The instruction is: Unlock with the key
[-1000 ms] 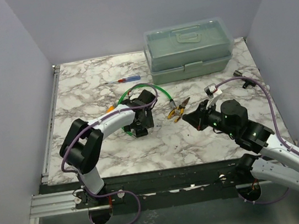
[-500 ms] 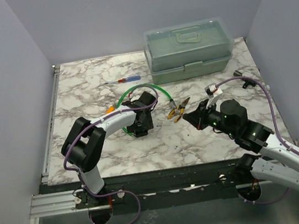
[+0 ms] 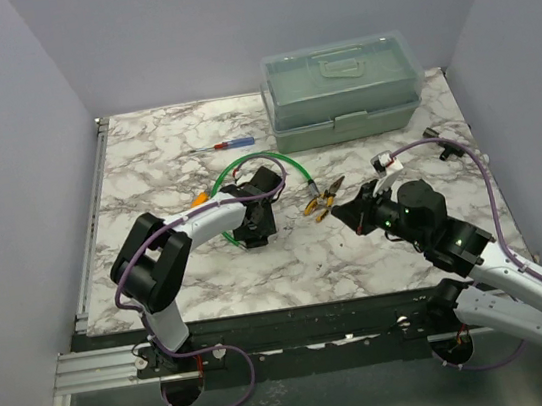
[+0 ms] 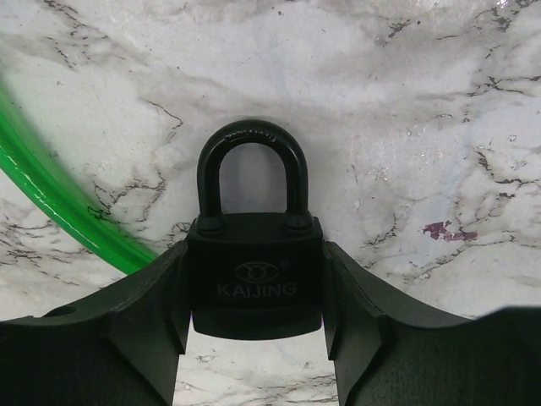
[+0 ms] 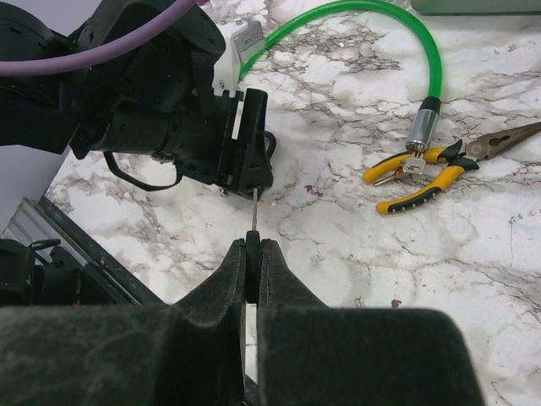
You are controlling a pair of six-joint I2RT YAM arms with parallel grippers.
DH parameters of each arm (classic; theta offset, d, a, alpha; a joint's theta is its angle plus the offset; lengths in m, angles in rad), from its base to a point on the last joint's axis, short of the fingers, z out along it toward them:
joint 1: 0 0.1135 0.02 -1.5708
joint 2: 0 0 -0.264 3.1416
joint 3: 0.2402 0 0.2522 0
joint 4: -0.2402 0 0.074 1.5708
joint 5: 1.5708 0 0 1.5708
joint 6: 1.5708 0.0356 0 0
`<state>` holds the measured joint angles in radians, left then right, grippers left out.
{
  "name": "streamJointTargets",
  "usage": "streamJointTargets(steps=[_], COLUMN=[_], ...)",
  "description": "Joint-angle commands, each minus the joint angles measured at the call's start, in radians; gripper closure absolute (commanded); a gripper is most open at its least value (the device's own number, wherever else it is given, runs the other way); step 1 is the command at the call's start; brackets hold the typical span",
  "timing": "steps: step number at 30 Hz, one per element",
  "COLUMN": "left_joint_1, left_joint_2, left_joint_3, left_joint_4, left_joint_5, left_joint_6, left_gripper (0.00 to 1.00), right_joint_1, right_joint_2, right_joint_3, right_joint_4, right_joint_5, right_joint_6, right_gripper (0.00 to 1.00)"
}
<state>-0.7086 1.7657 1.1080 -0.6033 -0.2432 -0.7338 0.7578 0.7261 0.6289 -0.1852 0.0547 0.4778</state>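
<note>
Left pincer (image 4: 255,292) of mine pinching black padlock (image 4: 254,254) on counter (image 4: 423,127), my right pincer (image 5: 254,245) pressed together on key (image 5: 254,211), blade sticking out

The marble-patterned table (image 3: 145,170) carried a pale green lidded box (image 3: 341,92) at its far edge, toward the far right corner. A screwdriver (image 3: 223,146) with a red-and-blue handle lay just left of the box, near the far edge. A green cable (image 3: 291,163) curved in an arc around the table's middle, its metal end (image 5: 423,123) touching the yellow-handled pliers (image 5: 431,173), which lay flat just right of the middle. A black padlock (image 4: 256,271) lay flat inside the arc, shackle closed. A small dark piece (image 3: 432,133) sat near the right edge.
</note>
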Motion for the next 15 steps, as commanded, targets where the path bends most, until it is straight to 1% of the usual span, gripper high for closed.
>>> streamJointTargets(steps=[1,9,15], left_joint_1=[-0.003,0.0,0.019], left_joint_2=[-0.034,-0.214,-0.358], left_joint_3=[-0.014,-0.011,-0.034], left_joint_4=[0.049,0.143,0.233], left_joint_5=[0.061,0.08,0.094], left_joint_6=[-0.019,-0.047,-0.125], left_gripper=[1.0,1.0,1.0], right_joint_1=[0.0,0.001,0.001], right_joint_2=[0.0,-0.015,-0.028], right_joint_3=[-0.013,-0.014,-0.015], right_joint_4=[-0.016,-0.009,0.001], right_joint_5=[0.039,0.098,0.14], right_joint_6=[0.027,0.087,0.13], right_gripper=[1.0,1.0,1.0])
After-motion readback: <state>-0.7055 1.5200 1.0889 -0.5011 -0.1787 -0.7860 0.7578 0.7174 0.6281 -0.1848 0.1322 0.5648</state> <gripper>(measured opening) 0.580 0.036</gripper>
